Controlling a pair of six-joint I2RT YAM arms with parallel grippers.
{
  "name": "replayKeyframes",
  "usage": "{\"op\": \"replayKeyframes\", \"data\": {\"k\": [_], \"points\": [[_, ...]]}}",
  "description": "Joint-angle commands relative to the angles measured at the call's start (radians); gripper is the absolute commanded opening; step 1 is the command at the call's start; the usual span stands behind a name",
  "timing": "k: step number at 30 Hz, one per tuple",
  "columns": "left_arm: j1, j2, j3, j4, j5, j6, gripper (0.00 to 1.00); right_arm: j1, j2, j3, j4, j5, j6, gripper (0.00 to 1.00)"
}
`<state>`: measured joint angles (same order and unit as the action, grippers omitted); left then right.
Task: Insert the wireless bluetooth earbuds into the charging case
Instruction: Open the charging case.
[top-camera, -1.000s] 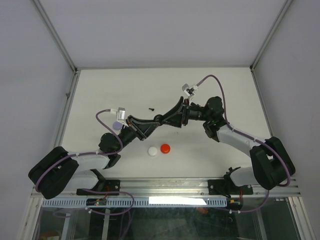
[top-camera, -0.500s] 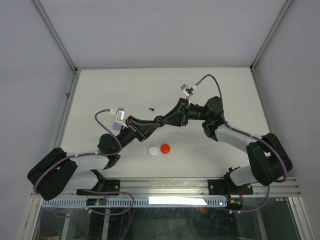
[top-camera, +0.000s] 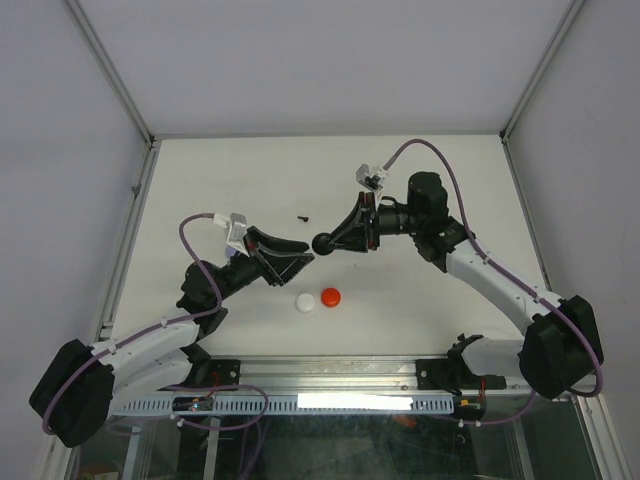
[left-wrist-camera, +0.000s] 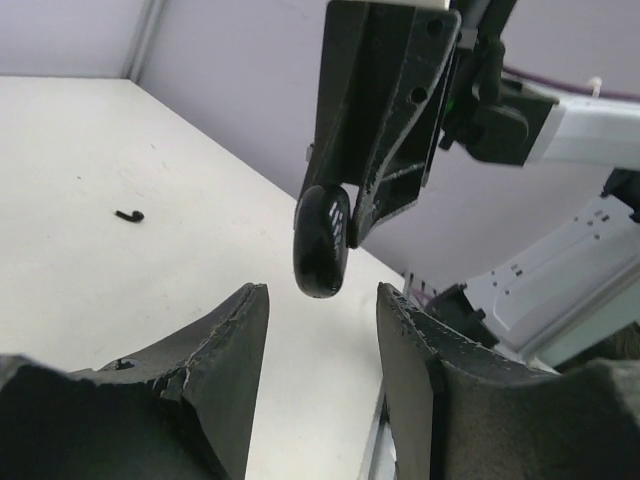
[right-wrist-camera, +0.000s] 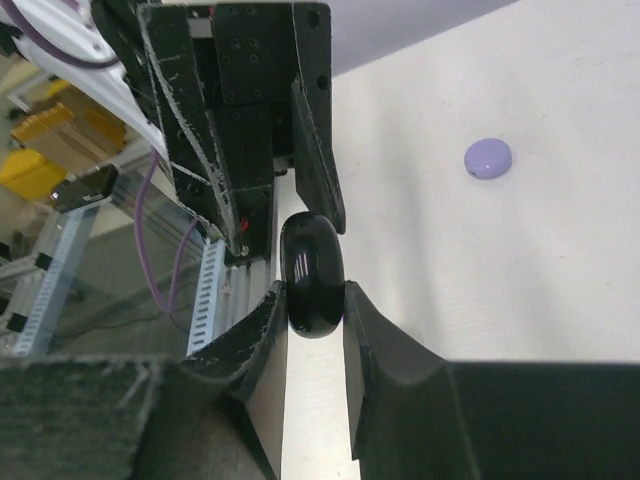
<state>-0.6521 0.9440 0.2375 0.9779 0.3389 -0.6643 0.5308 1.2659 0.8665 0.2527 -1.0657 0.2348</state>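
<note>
The pale tabletop (top-camera: 250, 170) carries everything, and the left arm (top-camera: 150, 340) and right arm (top-camera: 500, 285) reach in over its middle until their tips nearly meet. The right tool (top-camera: 331, 241) is clamped narrow on a glossy black case (top-camera: 323, 242), a rounded oval held edge-on between its two fingers and raised off the surface. In the right wrist view the fingers (right-wrist-camera: 370, 320) press on both sides of it. The left tool (top-camera: 307, 256) faces it with its jaws standing apart and nothing between them. In the left wrist view the case hangs just past the gap between its fingertips (left-wrist-camera: 250, 310), and no touch shows. On the near side of both tools, toward the arm bases, a white case (top-camera: 305, 302) and a red case (top-camera: 330, 296) lie just beside each other on the tabletop. A lavender case (right-wrist-camera: 488, 157) lies flat farther out, past the right tool's fingertips and off to the side of the left tool. A tiny black earbud (top-camera: 302, 215) lies alone on the far side of the two tools, near them but held by neither.
</note>
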Motion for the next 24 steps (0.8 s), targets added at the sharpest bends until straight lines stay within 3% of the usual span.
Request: {"op": "replayKeyframes", "data": {"k": [1, 9, 24], "points": [[0.011, -0.047, 0.099, -0.218, 0.133, 0.153, 0.48, 0.034, -0.049, 0.117, -0.334, 0.059, -0.251, 0.00], [0.013, -0.045, 0.195, -0.378, 0.202, 0.311, 0.49, 0.095, -0.043, 0.213, -0.533, 0.134, -0.371, 0.00], [0.013, 0.013, 0.224, -0.388, 0.308, 0.329, 0.38, 0.131, -0.062, 0.235, -0.543, 0.155, -0.385, 0.00]]}}
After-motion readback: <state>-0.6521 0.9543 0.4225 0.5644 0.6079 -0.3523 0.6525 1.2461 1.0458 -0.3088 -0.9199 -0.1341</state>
